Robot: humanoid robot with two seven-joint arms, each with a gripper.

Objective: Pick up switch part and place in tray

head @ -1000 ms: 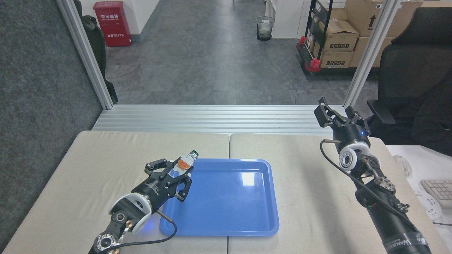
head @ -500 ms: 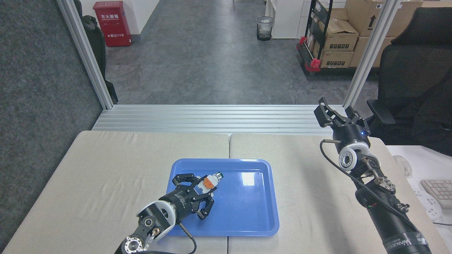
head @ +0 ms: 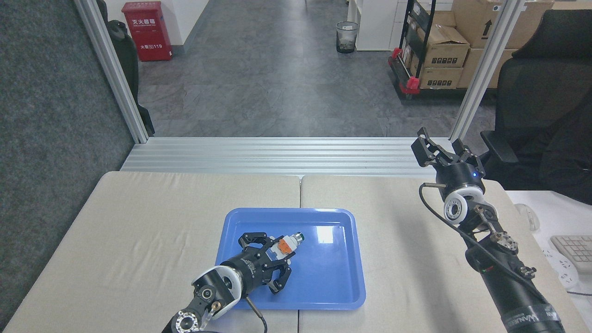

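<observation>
The switch part (head: 287, 243), a white body with an orange section and a dark green tip, hangs just over the middle of the blue tray (head: 326, 277). My left gripper (head: 276, 250) is opening around its white end, and the tip points to the far right. The arm reaches in over the tray's near left corner. I cannot tell whether the part touches the tray floor. My right gripper (head: 440, 149) is raised at the table's far right edge, open, with nothing between its fingers.
The tray lies across the seam of two beige table pads (head: 138, 231). An aluminium rail (head: 286, 155) runs along the far edge. A keyboard (head: 576, 247) and a mouse (head: 527, 216) lie on the white desk at right, behind which stands a black chair (head: 541, 92).
My left gripper has carried the switch part from the tray's far left corner rightward and nearer, lowering it over the tray's middle. The right arm has stayed still.
</observation>
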